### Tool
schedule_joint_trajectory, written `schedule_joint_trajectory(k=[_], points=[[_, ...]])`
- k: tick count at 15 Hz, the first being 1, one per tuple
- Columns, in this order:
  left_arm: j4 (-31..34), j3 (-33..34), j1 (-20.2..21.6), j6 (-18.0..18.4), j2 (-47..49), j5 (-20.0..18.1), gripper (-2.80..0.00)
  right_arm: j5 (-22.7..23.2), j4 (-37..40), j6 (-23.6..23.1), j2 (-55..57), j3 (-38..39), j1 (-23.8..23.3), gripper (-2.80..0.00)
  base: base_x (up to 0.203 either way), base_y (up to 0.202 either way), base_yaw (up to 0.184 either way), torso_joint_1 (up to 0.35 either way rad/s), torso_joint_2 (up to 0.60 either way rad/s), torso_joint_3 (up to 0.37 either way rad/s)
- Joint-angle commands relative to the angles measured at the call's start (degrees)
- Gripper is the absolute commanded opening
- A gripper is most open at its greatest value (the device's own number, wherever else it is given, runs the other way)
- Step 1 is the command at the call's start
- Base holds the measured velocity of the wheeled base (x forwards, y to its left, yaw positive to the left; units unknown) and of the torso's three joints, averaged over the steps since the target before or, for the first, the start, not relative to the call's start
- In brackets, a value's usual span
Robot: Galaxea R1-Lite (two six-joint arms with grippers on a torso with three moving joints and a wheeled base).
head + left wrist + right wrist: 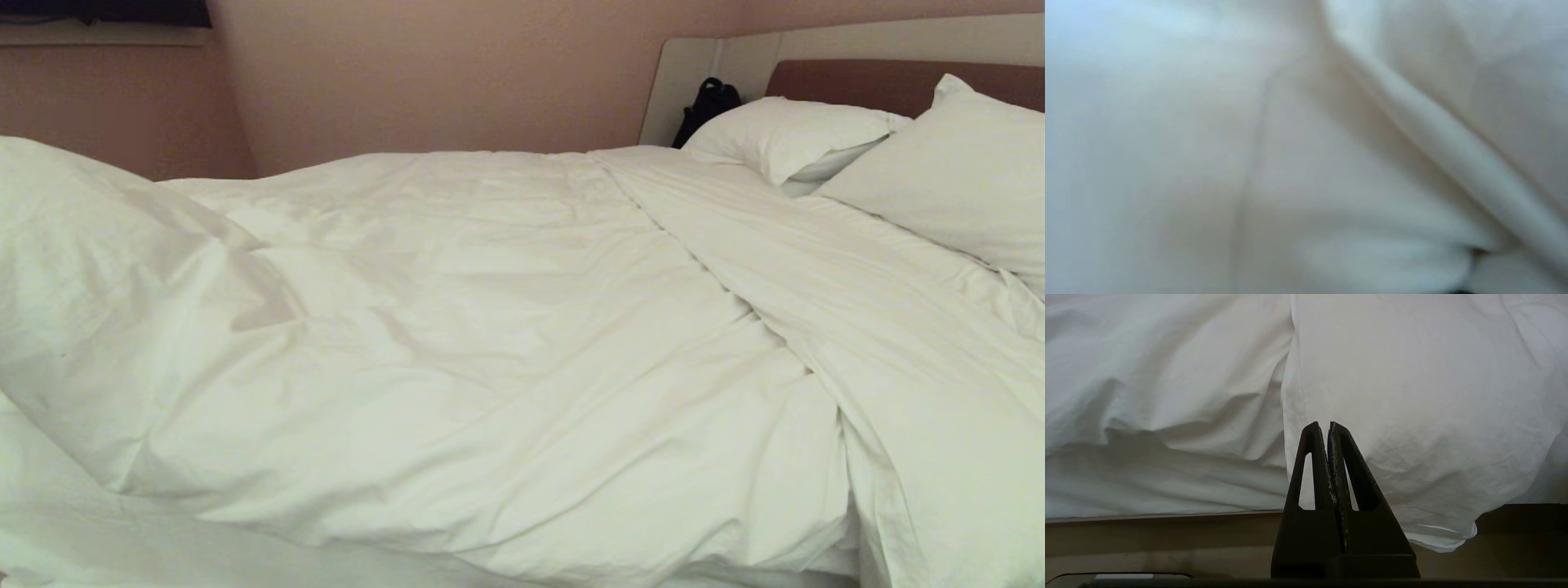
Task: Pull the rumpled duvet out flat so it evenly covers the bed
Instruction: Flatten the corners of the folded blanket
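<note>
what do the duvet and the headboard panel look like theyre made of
The duvet: looks like matte woven cotton over a soft filling, going by its fine creases and puffy folds. The headboard panel: brown and smooth, likely padded leatherette or fabric; the look leaves it open.

Dim, warm light; left wrist view blurred.

Right pincer: fingers shut but for a narrow gap at the tips, nothing between them, tips pointing toward 12 o'clock in the right wrist view. Left pincer: nearly closed; its fingers are not visible in any view. Neither arm appears in the head view.
</note>
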Motion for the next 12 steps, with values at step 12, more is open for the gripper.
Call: schedule_joint_trajectory(k=[12], points=[[0.20, 0.27, 7.15, 25.90, 4.68, 0.03, -2.80, 0.01, -0.01, -0.02, -0.02, 0.00, 0.06, -2.80, 0.000, 0.000, 0.000, 0.000, 0.00, 0.000]])
